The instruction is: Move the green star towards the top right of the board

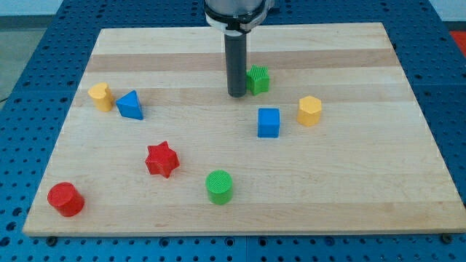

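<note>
My tip is resting on the board just left of the green star, touching or nearly touching its left edge; the rod is hiding the exact contact. There is no pincer on this arm, only the plain rod, so nothing is being spread, pressed or pinched. The star is sitting in the upper middle of the board, slightly right of centre. In my judgement the tip is standing on the star's left side because a push from there would be driving it rightward; reaching the top right corner would also be calling for some upward component, so the tip would do better slightly lower on the star.

The blue cube and the yellow hexagon are lying below and to the right of the star, apart from it. Neither appears to be obstructing an up-and-right path. The green cylinder, red star, red cylinder, blue triangle and yellow block are lying well apart, toward the view's left and bottom.
</note>
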{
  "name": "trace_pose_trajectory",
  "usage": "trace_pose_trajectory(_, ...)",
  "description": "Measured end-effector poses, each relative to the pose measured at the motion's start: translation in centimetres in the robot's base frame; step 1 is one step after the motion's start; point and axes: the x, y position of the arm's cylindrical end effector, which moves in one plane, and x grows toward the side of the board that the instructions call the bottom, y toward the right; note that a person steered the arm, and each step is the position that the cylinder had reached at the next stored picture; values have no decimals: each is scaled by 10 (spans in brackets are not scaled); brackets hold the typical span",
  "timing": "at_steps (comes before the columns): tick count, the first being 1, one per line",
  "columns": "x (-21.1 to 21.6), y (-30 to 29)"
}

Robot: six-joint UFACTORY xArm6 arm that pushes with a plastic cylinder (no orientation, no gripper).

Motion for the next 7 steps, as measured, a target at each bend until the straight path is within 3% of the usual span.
trace_pose_trajectory(1,0,0)
trace_pose_trajectory(2,-28,59)
trace_pose_trajectory(3,-31,65)
trace_pose_trajectory(5,-89,133)
trace_pose_trajectory(6,-90,133)
trace_pose_trajectory(7,-102,171)
